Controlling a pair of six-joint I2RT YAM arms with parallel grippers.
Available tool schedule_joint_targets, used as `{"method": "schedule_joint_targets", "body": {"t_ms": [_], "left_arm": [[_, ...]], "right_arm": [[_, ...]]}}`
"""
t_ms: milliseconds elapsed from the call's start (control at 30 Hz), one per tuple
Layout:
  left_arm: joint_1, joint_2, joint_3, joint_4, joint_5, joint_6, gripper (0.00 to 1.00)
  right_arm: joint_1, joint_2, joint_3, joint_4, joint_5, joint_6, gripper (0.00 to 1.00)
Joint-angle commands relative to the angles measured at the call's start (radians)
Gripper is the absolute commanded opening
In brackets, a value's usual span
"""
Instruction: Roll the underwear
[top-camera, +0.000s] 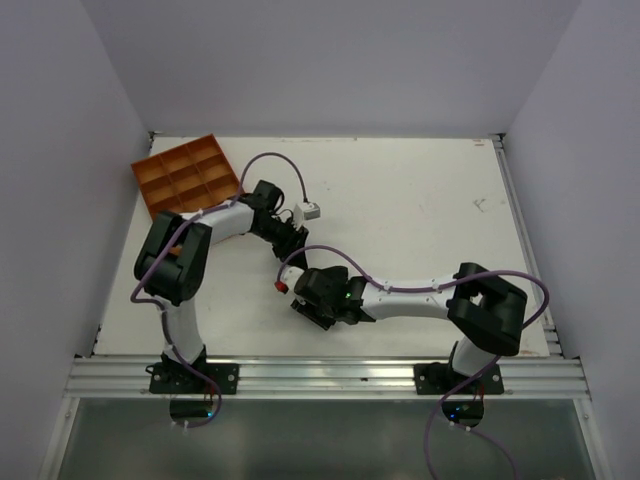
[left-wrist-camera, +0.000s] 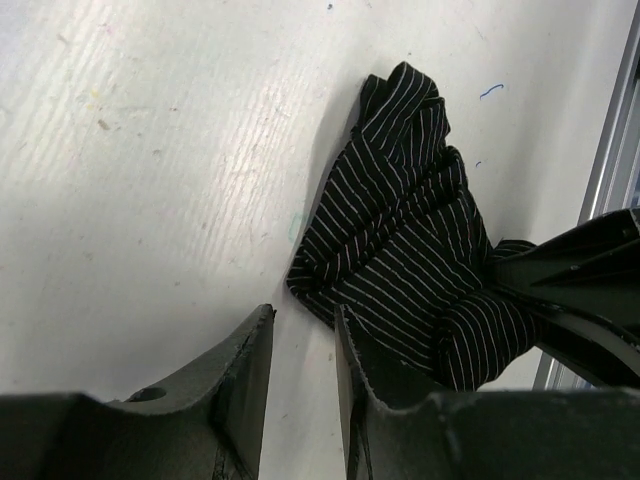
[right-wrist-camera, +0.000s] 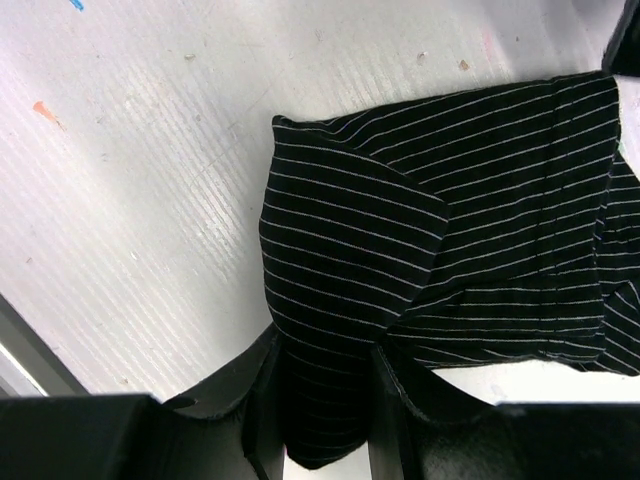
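The underwear (right-wrist-camera: 450, 230) is black fabric with thin pale stripes, lying crumpled and partly folded on the white table. My right gripper (right-wrist-camera: 325, 350) is shut on a folded edge of it, with fabric filling the gap between the fingers. In the left wrist view the underwear (left-wrist-camera: 400, 230) lies just right of my left gripper (left-wrist-camera: 303, 315), whose fingers stand slightly apart with only bare table between them. The right gripper (left-wrist-camera: 580, 280) grips the garment's far corner there. In the top view both grippers, left (top-camera: 287, 243) and right (top-camera: 303, 290), meet mid-table and hide most of the garment.
An orange compartment tray (top-camera: 185, 175) stands at the back left of the table (top-camera: 420, 210). A metal rail (top-camera: 320, 375) runs along the near edge and shows close to the garment in the left wrist view (left-wrist-camera: 610, 170). Purple cables loop over both arms.
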Motion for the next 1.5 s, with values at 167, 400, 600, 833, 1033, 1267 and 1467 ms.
{"method": "schedule_joint_targets", "body": {"t_ms": [167,400,600,833,1033,1267,1467], "left_arm": [[-0.047,0.044,-0.024,0.101,0.022,-0.053,0.18],[-0.05,0.103,0.006,0.116,0.054,-0.065,0.0],[-0.071,0.119,-0.012,0.159,0.056,-0.088,0.0],[-0.087,0.126,-0.012,0.213,0.066,-0.127,0.0],[-0.091,0.104,-0.013,0.231,0.027,-0.156,0.0],[-0.061,-0.018,-0.03,0.207,-0.06,-0.22,0.2],[0.037,-0.12,-0.046,0.204,-0.052,-0.315,0.26]], "right_arm": [[0.013,0.021,0.048,-0.081,-0.068,-0.012,0.11],[0.023,0.035,0.081,-0.119,-0.096,-0.095,0.13],[0.036,0.054,0.104,-0.136,-0.114,-0.113,0.13],[0.048,0.073,0.126,-0.163,-0.158,-0.144,0.15],[0.046,0.1,0.127,-0.193,-0.208,-0.141,0.16],[0.017,0.095,0.086,-0.134,-0.281,0.041,0.15],[-0.001,0.073,0.052,-0.087,-0.306,0.152,0.15]]}}
